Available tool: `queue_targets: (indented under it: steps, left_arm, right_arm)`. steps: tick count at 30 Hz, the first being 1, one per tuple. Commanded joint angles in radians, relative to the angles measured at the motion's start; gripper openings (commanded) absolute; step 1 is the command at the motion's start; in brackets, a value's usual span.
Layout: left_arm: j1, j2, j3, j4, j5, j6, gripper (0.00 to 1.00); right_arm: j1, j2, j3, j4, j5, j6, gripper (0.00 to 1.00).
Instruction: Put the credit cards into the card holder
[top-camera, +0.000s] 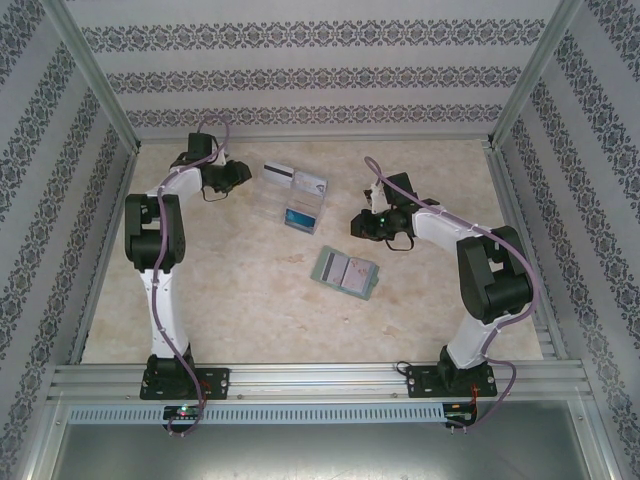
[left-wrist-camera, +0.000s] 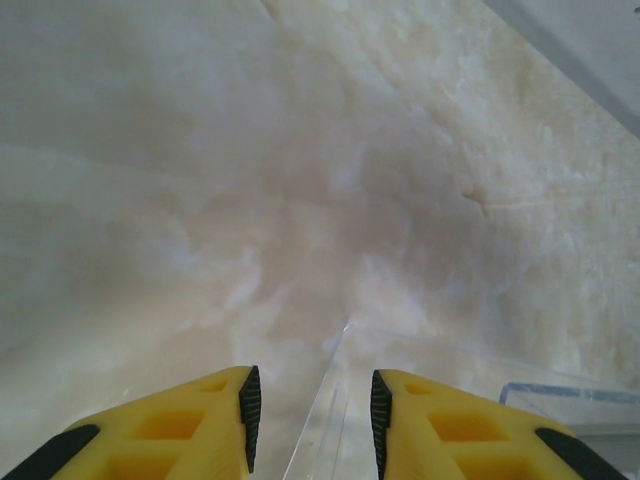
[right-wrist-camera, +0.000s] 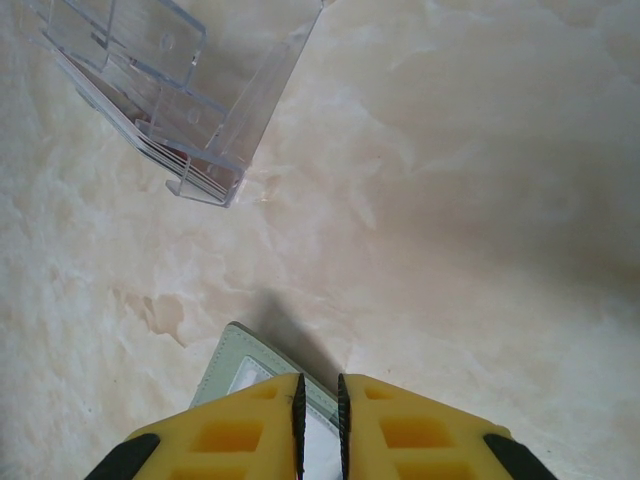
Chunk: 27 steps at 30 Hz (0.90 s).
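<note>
Left gripper (left-wrist-camera: 315, 385) released: clear gap between my yellow fingers (left-wrist-camera: 215, 415). A thin clear wall of the tray (left-wrist-camera: 330, 390) runs up through that gap, and I can't tell if either pad touches it. The rest of the tray is cut off at the frame's bottom right. From above, my left gripper (top-camera: 238, 178) sits just left of the tray (top-camera: 272, 203), far side of the table (top-camera: 230, 300).

Right gripper (right-wrist-camera: 319, 385) nearly clenched, only a thin slit between the fingers (right-wrist-camera: 250, 425). Can't tell if anything thin is pinched there. The holder (right-wrist-camera: 235, 360) lies right under the tips, mostly hidden by them, with one grey-green corner and a pale pocket showing. From above, my right gripper (top-camera: 358, 226) is near the open holder (top-camera: 345, 272), which lies mid-table, apart from the tray.

Cards in the tray: striped white-grey (top-camera: 281, 175), pale (top-camera: 309, 184), blue (top-camera: 301, 217). The pale card's pattern is too small to read. The holder's pocket contents are unclear. The right wrist view shows the tray (right-wrist-camera: 200, 110) corner, its layered edges blurry.
</note>
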<state>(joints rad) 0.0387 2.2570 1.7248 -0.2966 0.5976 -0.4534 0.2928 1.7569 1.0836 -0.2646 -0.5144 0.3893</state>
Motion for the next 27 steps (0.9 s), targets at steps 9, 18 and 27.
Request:
queue_targets:
  steps: [9,18,27]
  left_arm:
    - [-0.073,-0.08,-0.246,0.198,0.084,-0.083,0.36]
    - [-0.162,-0.162,-0.364,0.249,0.083,-0.106,0.36]
    - [-0.191,-0.239,-0.402,0.209,0.028,-0.07,0.37]
  right_arm:
    - [0.006,0.028,0.017,-0.002,0.006,-0.012,0.21]
    - [-0.028,0.121,0.247,-0.078,0.054,-0.117,0.29]
    - [-0.053,0.158,0.525,-0.252,0.121,-0.336,0.45]
